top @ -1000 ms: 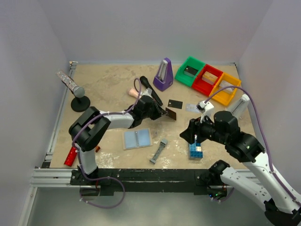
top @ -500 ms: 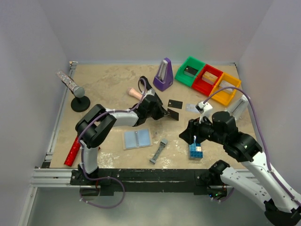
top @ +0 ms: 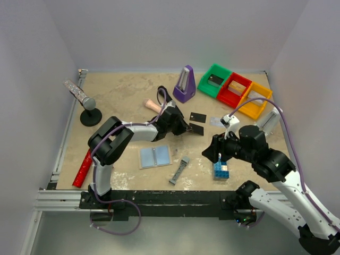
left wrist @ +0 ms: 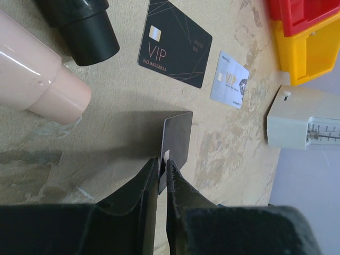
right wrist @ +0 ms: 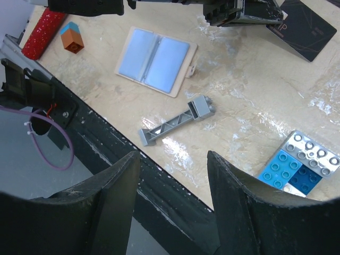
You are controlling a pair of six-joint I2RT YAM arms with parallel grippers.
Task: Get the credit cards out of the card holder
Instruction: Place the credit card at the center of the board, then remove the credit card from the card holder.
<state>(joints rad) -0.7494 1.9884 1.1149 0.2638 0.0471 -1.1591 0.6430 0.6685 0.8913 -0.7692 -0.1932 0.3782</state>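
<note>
Reaching forward low, the left fingers [left wrist: 144, 187] bracket a black card [left wrist: 178, 139].

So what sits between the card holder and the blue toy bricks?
A narrow grey bar, lying flat, touching neither; the right wrist view shows it best, the top view too.

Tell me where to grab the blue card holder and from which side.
Probably one panel's outer long edge of the card holder, approached low from that side: it lies open and flat, so only its rim offers a pinch.
</note>
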